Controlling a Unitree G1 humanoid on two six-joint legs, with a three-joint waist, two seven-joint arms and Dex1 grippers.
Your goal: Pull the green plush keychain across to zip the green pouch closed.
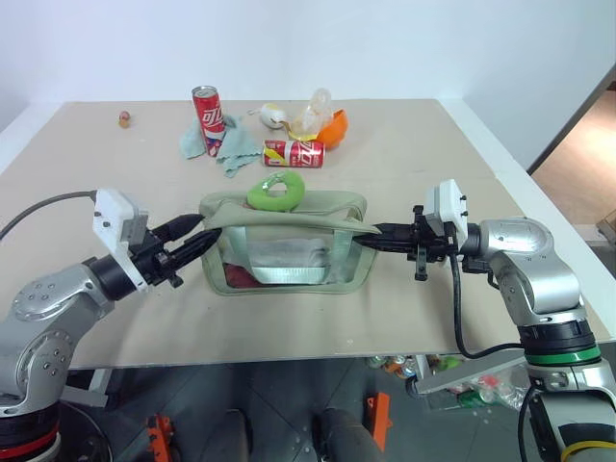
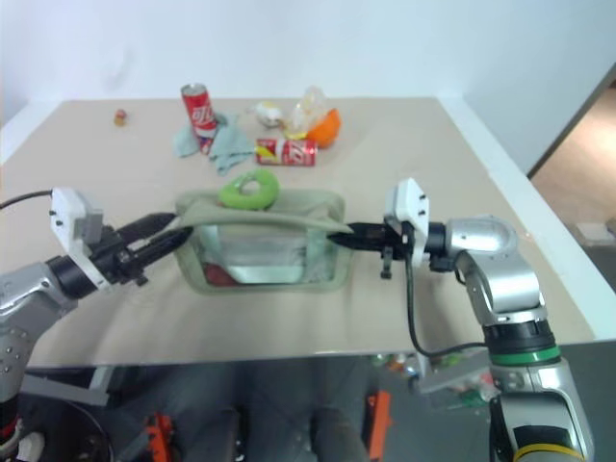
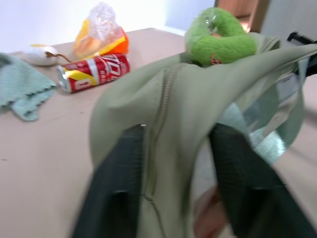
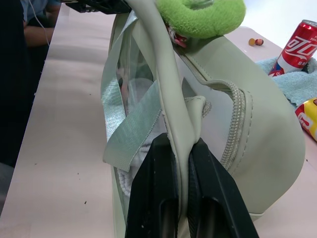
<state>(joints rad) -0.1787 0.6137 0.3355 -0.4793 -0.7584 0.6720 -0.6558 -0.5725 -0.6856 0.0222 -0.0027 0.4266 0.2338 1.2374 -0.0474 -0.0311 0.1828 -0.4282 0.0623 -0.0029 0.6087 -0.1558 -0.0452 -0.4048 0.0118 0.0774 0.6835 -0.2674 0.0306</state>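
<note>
Sage-green boxy fabric pouch [image 1: 285, 243] sits mid-table, its right end strap pinched tight by the right gripper [image 4: 182, 148], the left gripper [image 3: 173, 148] straddling its left end, unclenched; lime-green fuzzy plush keychain [image 1: 276, 191] lies untouched on top, zip undrawn.

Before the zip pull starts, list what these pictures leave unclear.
- Zipper slider on the pouch: hidden under the keychain and folded fabric in the head views.
- Pouch contents: white and red shapes behind the clear window, unidentifiable.
- Left gripper: fingers blurred in the left wrist view; a firm grip on the pouch cannot be confirmed.
- Small object at the table's far corner: too small to identify.
</note>
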